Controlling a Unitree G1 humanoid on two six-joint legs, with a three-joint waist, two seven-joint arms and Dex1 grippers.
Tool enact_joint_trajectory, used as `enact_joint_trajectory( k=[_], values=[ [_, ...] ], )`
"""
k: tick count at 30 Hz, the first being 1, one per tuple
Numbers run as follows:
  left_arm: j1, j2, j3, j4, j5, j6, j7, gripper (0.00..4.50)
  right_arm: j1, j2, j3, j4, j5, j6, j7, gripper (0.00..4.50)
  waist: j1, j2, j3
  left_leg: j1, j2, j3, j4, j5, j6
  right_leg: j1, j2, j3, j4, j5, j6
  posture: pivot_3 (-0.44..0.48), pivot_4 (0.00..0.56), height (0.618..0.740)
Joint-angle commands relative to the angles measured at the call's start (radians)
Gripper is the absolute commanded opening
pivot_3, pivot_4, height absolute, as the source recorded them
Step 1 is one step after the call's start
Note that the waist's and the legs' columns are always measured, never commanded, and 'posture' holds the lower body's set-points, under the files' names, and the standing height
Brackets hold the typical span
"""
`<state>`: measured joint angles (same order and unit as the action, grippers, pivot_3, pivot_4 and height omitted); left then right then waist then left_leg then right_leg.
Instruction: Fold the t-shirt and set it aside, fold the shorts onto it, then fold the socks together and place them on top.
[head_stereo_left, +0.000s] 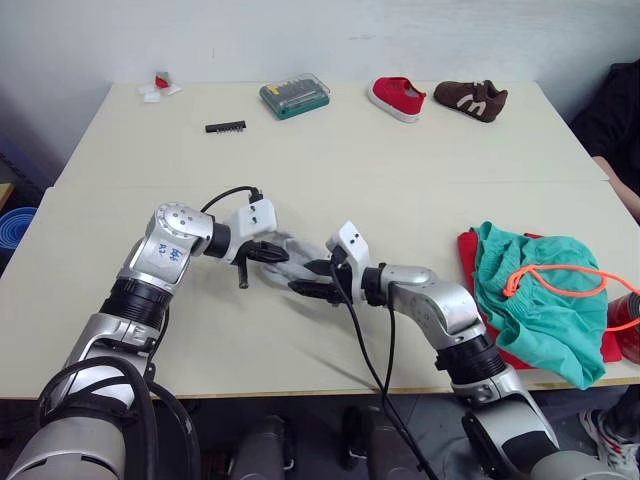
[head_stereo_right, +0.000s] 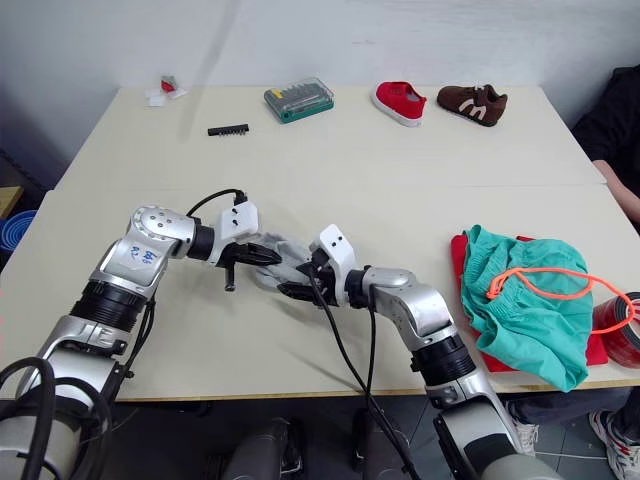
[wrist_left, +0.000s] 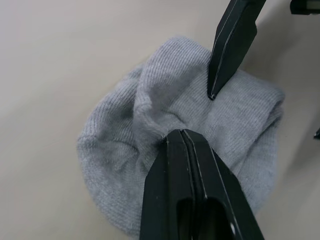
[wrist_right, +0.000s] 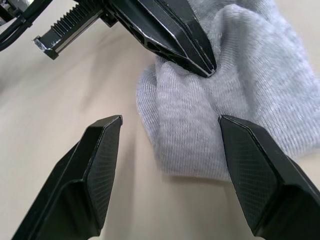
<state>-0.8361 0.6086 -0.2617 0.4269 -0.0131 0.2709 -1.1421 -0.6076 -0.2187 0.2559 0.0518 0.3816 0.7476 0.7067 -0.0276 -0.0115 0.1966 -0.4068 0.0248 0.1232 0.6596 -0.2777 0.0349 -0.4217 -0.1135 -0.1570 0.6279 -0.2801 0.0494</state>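
Socks (head_stereo_left: 290, 258): grey knit bundle near the middle of the table (head_stereo_left: 330, 160), between the two grippers. Left gripper (head_stereo_left: 268, 253) reaches in from the robot's left, right gripper (head_stereo_left: 312, 280) from the right; both meet at the bundle. Shorts (head_stereo_left: 535, 295), teal with an orange drawstring, lie heaped on the red t-shirt (head_stereo_left: 470, 262) near the table's right front edge, well apart from the socks. Along the far edge: a green bit case (head_stereo_left: 295, 96), a red shoe (head_stereo_left: 397, 97), a brown shoe (head_stereo_left: 471, 99); nearer, a black bit holder (head_stereo_left: 225, 127). A red tape roll (head_stereo_left: 625, 325) sits at the right edge beside the shorts.

Right eye: same layout. Socks (head_stereo_right: 278, 262) sit just ahead of the left gripper (head_stereo_right: 258, 256), with the right gripper (head_stereo_right: 298, 282) touching their near side. A person's dark sleeve (head_stereo_right: 615, 125) shows at the far right.

Left wrist: left fingers (wrist_left: 187, 190) pressed together, tips against the socks (wrist_left: 125, 145). One finger (wrist_left: 232, 45) of the right gripper touches the knit beyond.

Right wrist: right gripper (wrist_right: 172, 170) spread wide, one finger (wrist_right: 92, 175) over bare table, the other (wrist_right: 260, 175) against the socks (wrist_right: 250, 85); nothing held between them. Left gripper's tip (wrist_right: 192, 52), clenched, digs into a crease in the knit.
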Motion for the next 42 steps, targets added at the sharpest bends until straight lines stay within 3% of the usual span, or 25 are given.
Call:
enact_joint_trajectory(
  k=[1,9,15,21,28,31,36,42],
  values=[
    [0.025,-0.015,0.031,0.018,-0.009,-0.009,0.028,0.0,0.017,-0.018,-0.056,-0.103,0.069,0.043,0.031,2.77,0.0,0.0,0.0,0.0,0.0,0.0,0.0,0.0,0.0,0.0,0.0,0.0,0.0,0.0,0.0,0.0,0.15,0.74],
    [0.02,-0.039,0.049,0.078,0.0,-0.043,0.055,0.0,-0.052,0.017,-0.062,-0.078,0.051,0.02,0.001,0.05,0.001,0.0,0.0,0.0,0.0,0.0,0.0,0.0,0.0,0.0,0.0,0.0,0.0,0.0,0.0,0.0,0.15,0.74],
    [0.032,-0.037,0.055,0.071,-0.004,-0.046,0.051,0.0,-0.103,0.07,-0.004,0.084,-0.093,-0.124,-0.065,0.02,0.0,0.0,0.0,0.0,0.0,0.0,0.0,0.001,0.0,0.0,0.0,0.0,0.001,0.0,0.0,0.0,0.15,0.74],
    [0.019,-0.032,0.077,0.068,-0.022,-0.032,0.05,0.0,-0.107,0.041,0.095,0.237,-0.264,-0.232,-0.086,0.02,-0.001,0.0,0.0,0.0,0.0,0.001,0.0,0.001,-0.001,0.0,0.0,0.0,0.001,0.0,0.0,0.0,0.15,0.74],
    [-0.053,-0.106,0.195,-0.062,-0.214,0.21,0.045,0.0,-0.089,0.051,0.097,0.251,-0.283,-0.249,-0.074,0.02,0.001,0.0,0.0,0.001,0.0,0.0,0.0,0.003,-0.001,0.0,0.0,0.0,0.003,0.0,0.0,0.0,0.15,0.74],
    [-0.061,-0.134,0.198,-0.115,-0.24,0.289,0.067,0.0,-0.086,0.055,0.097,0.251,-0.288,-0.249,-0.073,0.02,-0.001,-0.001,0.0,0.001,-0.001,0.0,0.002,0.003,-0.001,0.001,-0.001,0.001,0.007,0.0,0.0,0.0,0.15,0.74],
    [-0.013,-0.108,0.077,-0.064,-0.094,0.181,0.118,0.0,-0.078,0.051,0.091,0.238,-0.29,-0.237,-0.07,0.02,-0.003,0.0,-0.001,0.003,-0.001,0.0,0.001,0.003,-0.002,0.001,0.0,0.001,0.009,0.0,0.0,0.0,0.15,0.74],
    [0.037,-0.043,0.032,-0.028,-0.029,0.103,0.091,0.0,-0.069,0.039,0.084,0.226,-0.292,-0.225,-0.063,0.02,0.0,0.0,-0.001,0.002,0.0,0.0,0.001,0.003,-0.002,0.001,0.0,0.001,0.008,0.0,-0.001,0.0,0.15,0.74]
  ],
)
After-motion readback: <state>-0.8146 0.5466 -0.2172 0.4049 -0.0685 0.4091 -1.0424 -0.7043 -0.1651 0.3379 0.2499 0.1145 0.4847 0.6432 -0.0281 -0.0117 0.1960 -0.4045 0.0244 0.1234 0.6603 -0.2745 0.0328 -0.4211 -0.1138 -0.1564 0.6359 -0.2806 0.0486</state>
